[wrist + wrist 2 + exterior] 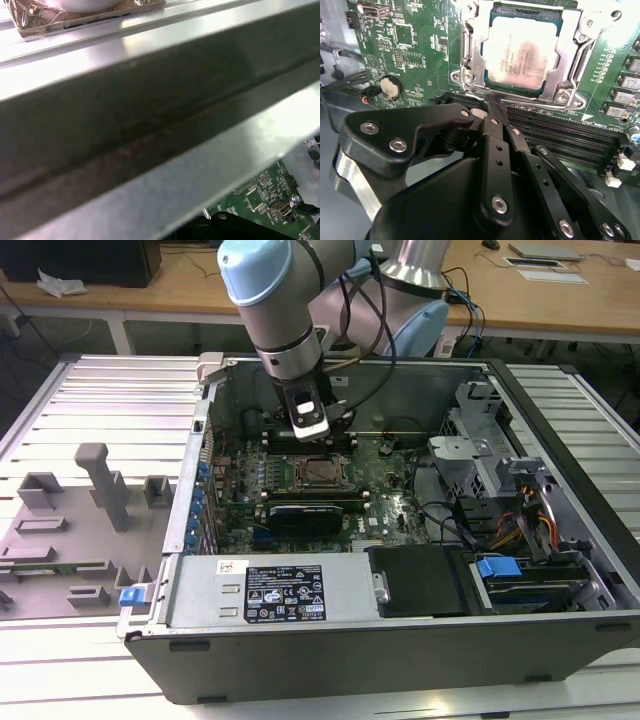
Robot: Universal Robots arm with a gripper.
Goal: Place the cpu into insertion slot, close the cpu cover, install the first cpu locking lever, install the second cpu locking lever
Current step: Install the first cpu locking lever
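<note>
The cpu point(522, 50), a dull silver square, lies flat in the insertion slot point(318, 473) on the green board. The cpu cover point(471, 60), a silvery frame, lies down around the chip, which shows through its window. A thin metal locking lever point(583, 52) runs along one side of the cover. My gripper point(489, 106) is shut, its black fingertips pressed together with nothing visible between them. The tips sit just off the socket's edge, above the black memory slots point(555, 135). In the exterior view the gripper point(311, 430) hangs just behind the socket.
The open computer case point(400, 660) surrounds the board with metal walls. The case's power supply point(270, 590) lies at the front, with drive bays and cables point(520, 520) on the exterior view's right. A grey fixture tray point(90, 510) lies outside on that view's left. The case rim point(150, 125) is close to the wrist.
</note>
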